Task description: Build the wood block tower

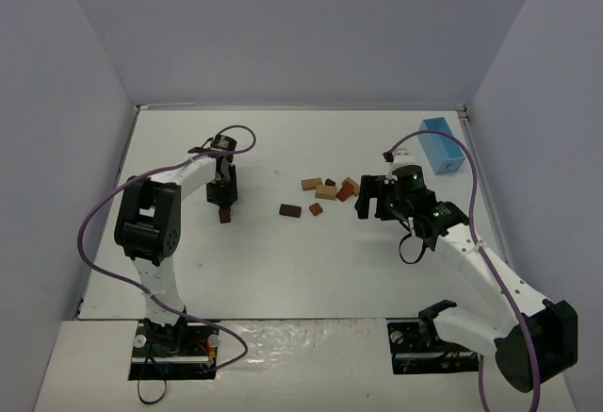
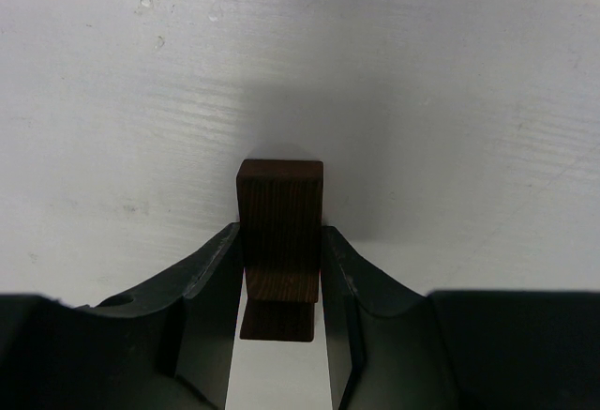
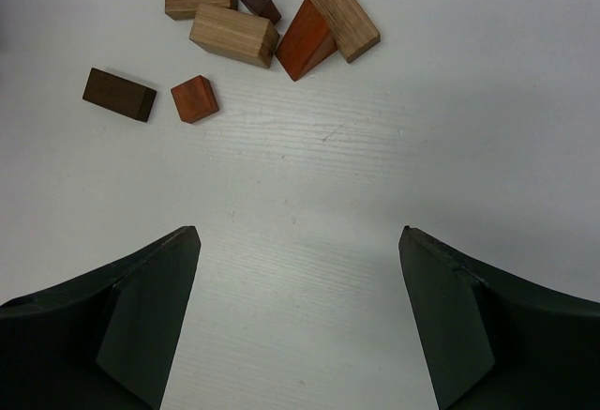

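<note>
Seven blocks (image 3: 233, 35) are seen lying loose on the desk (image 1: 283, 261), left of the blue box (image 1: 441, 145). A dark block (image 2: 279, 194) is clamped by the left end effector (image 2: 279, 238), much farther left of the box. The right end effector (image 3: 298, 326) is held wide apart between the box and the blocks.

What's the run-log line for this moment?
left gripper: shut on dark brown block | right gripper: open, empty | loose blocks: ahead of right gripper
</note>
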`<control>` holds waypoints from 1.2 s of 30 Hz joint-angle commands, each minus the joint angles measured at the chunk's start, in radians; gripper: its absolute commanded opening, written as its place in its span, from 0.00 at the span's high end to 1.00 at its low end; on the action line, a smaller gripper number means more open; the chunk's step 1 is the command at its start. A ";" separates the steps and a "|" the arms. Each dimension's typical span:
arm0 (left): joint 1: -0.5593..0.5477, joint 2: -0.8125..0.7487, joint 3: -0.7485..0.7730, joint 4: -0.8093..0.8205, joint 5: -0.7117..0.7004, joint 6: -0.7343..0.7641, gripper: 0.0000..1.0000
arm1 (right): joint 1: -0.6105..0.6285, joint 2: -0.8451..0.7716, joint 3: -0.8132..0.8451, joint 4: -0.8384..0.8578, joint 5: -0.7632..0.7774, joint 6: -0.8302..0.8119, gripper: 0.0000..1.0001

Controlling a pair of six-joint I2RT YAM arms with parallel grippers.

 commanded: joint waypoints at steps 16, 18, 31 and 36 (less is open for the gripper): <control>0.006 -0.064 -0.033 -0.025 0.022 -0.025 0.88 | -0.004 -0.023 0.002 0.036 -0.008 -0.004 0.15; 0.006 -0.068 -0.035 -0.026 0.023 -0.027 0.86 | -0.004 -0.022 0.002 0.035 -0.009 -0.004 0.15; 0.004 -0.087 0.048 -0.063 0.026 -0.039 0.46 | 0.006 0.006 0.021 0.039 -0.029 -0.024 0.15; 0.004 -0.160 0.122 -0.099 0.023 -0.060 0.36 | 0.094 0.101 0.091 0.052 -0.021 -0.114 0.15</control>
